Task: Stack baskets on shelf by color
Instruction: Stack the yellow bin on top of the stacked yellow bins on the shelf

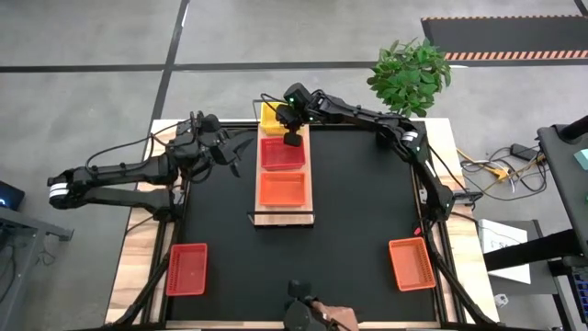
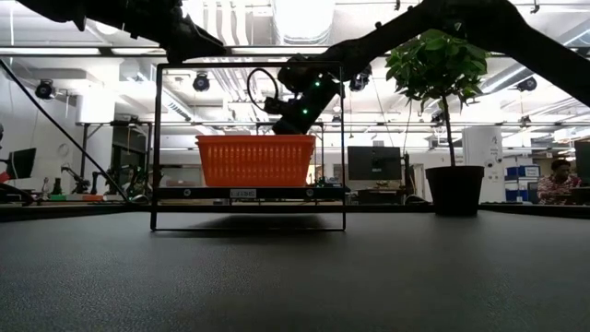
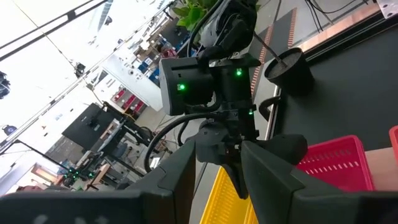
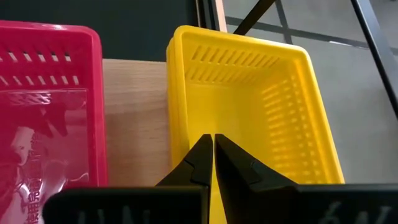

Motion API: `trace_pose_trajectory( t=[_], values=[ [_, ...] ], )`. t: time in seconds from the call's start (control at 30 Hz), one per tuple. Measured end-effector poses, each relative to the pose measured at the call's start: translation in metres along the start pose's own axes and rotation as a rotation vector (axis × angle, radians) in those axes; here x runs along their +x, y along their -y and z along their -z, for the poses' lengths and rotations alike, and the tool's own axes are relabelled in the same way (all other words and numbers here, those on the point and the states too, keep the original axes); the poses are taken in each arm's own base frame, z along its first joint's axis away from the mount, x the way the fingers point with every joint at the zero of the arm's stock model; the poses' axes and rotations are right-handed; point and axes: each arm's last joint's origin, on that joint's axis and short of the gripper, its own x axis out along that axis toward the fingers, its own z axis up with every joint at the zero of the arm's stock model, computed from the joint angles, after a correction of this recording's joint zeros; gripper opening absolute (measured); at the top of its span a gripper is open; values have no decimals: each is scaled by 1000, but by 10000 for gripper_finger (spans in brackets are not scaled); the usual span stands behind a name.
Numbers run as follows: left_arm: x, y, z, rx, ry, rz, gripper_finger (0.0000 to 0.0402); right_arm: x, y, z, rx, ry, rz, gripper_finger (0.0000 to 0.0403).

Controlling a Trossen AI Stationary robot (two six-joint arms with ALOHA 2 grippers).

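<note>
Bright overhead lights, ceiling glare, soft shadows

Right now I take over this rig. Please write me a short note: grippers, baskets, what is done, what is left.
Right gripper: shut, empty, above the yellow basket at the shelf's far end.
Left gripper: open, empty, beside the shelf's left edge.
On the shelf, in a row: yellow, red basket, orange basket.
Left to stack: red basket near-left, orange basket near-right, both on the black mat.
</note>
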Motion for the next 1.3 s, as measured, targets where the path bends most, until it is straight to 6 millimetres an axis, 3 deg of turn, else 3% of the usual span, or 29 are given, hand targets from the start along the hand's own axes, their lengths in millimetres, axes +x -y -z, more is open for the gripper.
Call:
trace_pose_trajectory(
  t=[0.47,0.8,1.3],
  values=[
    [0,0,0,3,0,0,114,-9,-1,-3,-20,-56,-43,8],
    [0,-1,-1,2,2,-2,114,-5,1,-6,0,-8,-14,8],
    [0,-1,-1,1,3,-3,114,-6,-18,-8,-61,-42,-133,8]
  ],
)
